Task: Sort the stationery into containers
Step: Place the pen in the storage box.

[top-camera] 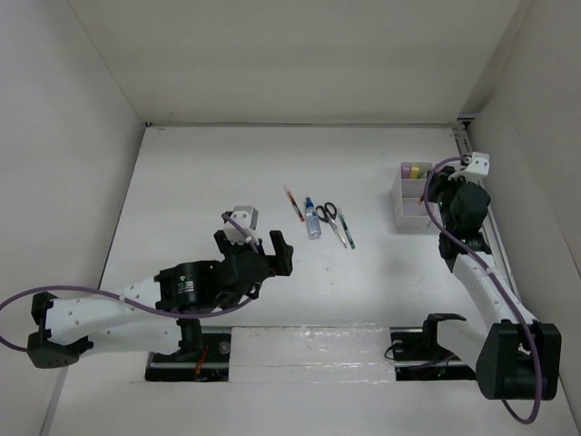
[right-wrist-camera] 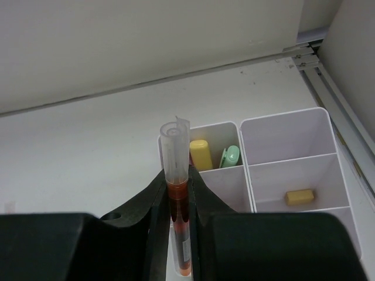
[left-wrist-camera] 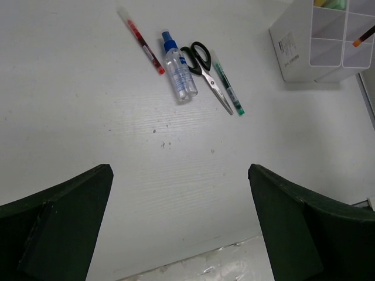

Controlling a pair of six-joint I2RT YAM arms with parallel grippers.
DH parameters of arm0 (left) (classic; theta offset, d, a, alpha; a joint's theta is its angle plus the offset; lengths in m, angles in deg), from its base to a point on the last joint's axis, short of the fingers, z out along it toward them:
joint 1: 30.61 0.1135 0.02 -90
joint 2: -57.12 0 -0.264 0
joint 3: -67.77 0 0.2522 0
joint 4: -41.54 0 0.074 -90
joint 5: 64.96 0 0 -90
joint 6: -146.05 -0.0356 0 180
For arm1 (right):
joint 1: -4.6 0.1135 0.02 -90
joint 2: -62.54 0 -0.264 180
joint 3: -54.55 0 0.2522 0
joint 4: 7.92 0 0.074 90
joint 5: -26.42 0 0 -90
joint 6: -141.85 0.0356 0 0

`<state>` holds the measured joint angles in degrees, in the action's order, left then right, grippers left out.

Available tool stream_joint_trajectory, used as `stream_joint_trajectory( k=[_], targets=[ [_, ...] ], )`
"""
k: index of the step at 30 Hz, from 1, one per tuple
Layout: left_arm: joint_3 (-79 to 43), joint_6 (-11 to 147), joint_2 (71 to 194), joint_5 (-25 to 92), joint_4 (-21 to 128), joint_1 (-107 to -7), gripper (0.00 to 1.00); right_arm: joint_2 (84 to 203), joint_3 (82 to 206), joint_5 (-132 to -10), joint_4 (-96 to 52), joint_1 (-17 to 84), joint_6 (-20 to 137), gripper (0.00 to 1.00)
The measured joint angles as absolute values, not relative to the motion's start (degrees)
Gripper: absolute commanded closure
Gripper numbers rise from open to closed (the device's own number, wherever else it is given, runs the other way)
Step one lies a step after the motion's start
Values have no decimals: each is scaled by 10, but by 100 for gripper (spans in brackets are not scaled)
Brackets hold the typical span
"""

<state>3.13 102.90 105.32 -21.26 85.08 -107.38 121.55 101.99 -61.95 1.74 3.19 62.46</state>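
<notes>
The right fingers (right-wrist-camera: 179,202) clamp shut on a clear-barrelled orange-red pen (right-wrist-camera: 176,153), held upright. The left fingers (top-camera: 259,250) gape wide, empty, over the desk (left-wrist-camera: 88,117). Beyond the pen, the white six-compartment plastic organizer (right-wrist-camera: 328,153) holds a yellow stubby stick (right-wrist-camera: 200,154) and a green one (right-wrist-camera: 231,156) in its far-left compartment, and a small yellow piece (right-wrist-camera: 299,196) in a right one.

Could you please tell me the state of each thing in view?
Left gripper: open, empty.
Right gripper: shut on an orange pen, above the organizer.
Organizer: upright, partly filled.
Red pen: lying flat.
Bottle: capped, lying on its side.
Scissors: closed, lying flat.
Green pen: lying flat.
</notes>
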Motion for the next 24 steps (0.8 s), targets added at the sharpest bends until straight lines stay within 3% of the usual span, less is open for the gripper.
stream_joint_trajectory(
  k=[24],
  targets=[
    [38, 1028, 1053, -205, 847, -1074, 0, 1242, 1012, -629, 23, -11, 657, 100]
  ],
)
